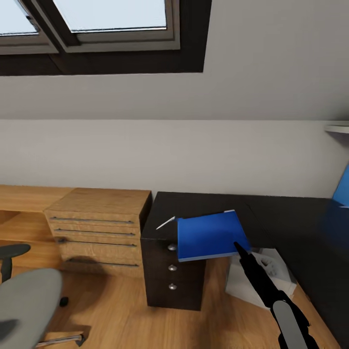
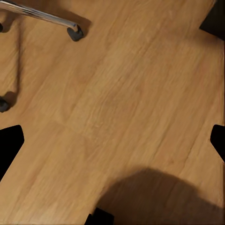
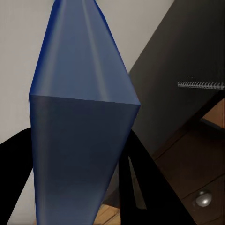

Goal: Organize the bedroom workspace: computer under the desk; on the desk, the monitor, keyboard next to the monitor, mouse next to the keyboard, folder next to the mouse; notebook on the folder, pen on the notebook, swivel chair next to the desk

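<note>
My right gripper (image 1: 240,248) is shut on the near right corner of the bright blue folder (image 1: 209,237). The folder lies flat over the left end of the black desk (image 1: 271,213), and its near edge overhangs the drawers. In the right wrist view the folder (image 3: 79,117) stands edge-on between the dark fingers (image 3: 140,187). The thin white pen (image 1: 165,222) lies on the desk just left of the folder. The notebook's spiral edge (image 3: 199,84) rests on the desk top near its front edge. The light-grey computer (image 1: 264,276) sits under the desk. The grey swivel chair (image 1: 24,300) is at lower left. My left gripper (image 2: 112,140) is open above the floor.
A light-wood drawer chest (image 1: 97,228) stands against the desk's left side. The chair's metal leg and castor (image 2: 74,32) are on the wood floor near my left gripper. A blue blur (image 1: 341,203) and a shelf edge (image 1: 338,128) are at far right.
</note>
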Tool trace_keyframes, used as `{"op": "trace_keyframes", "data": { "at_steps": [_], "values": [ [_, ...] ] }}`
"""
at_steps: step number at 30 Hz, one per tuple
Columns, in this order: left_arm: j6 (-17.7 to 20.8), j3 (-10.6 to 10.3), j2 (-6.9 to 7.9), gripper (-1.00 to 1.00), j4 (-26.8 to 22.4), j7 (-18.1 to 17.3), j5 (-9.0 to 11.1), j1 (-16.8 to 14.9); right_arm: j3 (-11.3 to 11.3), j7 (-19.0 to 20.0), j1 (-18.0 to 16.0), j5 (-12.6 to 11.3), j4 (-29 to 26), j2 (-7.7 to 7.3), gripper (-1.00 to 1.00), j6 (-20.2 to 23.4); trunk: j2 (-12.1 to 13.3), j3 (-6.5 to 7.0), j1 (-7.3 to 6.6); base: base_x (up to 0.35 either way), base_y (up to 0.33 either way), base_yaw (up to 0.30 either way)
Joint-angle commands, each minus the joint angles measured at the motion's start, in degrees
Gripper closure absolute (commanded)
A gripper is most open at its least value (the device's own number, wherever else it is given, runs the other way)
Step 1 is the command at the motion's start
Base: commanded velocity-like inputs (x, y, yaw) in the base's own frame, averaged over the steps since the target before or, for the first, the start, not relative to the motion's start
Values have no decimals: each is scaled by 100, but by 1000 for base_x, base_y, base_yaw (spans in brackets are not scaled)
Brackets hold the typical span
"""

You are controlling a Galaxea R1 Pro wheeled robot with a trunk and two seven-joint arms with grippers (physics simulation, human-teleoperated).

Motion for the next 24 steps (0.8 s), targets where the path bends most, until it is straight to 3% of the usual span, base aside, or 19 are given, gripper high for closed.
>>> {"op": "trace_keyframes", "data": {
  "at_steps": [1, 6, 12, 14, 16, 17, 18, 19, 20, 22, 24],
  "values": [
    [-24, -50, 7, -100, -3, 39, 52, -2, -19, 16, -6, -43, -1, 8, 100, 52, -4, -6, 0, 0, 0, -265],
    [-34, -59, 4, -100, -3, 38, 45, -1, -19, 24, -6, -47, -10, 8, 100, 52, -4, -6, 0, 0, 0, -226],
    [-128, -68, -3, -100, -3, 38, 49, -2, 25, -27, -8, -29, -37, 17, 100, 74, 237, 101, -132, 0, 0, -16],
    [-124, -76, -45, -100, 73, 38, 48, -3, 6, -289, -210, -52, -120, 37, 100, 17, 317, 137, -176, 0, 0, 0],
    [-122, -120, -118, -100, 132, 38, 50, -2, -5, -786, -525, -104, -127, 42, 100, -189, 397, 173, -220, 0, 0, 0],
    [-121, -186, -174, -100, 202, 38, 38, -2, -142, -2001, -1084, -254, 68, 22, 100, -846, 437, 191, -242, 0, 0, 0],
    [-121, -211, -181, -100, 214, 38, 16, -2, -193, -2321, -1213, -301, 135, 22, 100, -1148, 478, 209, -264, 0, 0, 0],
    [-121, -227, -188, -100, 221, 38, -21, -3, -225, -2535, -1301, -335, 196, 23, 100, -1474, 518, 227, -286, 0, 0, 0],
    [-124, -240, -199, -100, 231, 41, -99, -2, -247, -2735, -1380, -370, 384, 35, 100, -2134, 558, 245, -308, 0, 0, 0],
    [-127, -249, -204, -100, 238, 44, -160, -3, -265, -2855, -1430, -400, 697, 48, 100, -2657, 638, 281, -352, 0, 0, 0],
    [-128, -252, -204, -100, 241, 45, -181, -2, -270, -2889, -1446, -434, 979, 57, 100, -2843, 718, 317, -395, 0, 0, 0]
  ]
}}
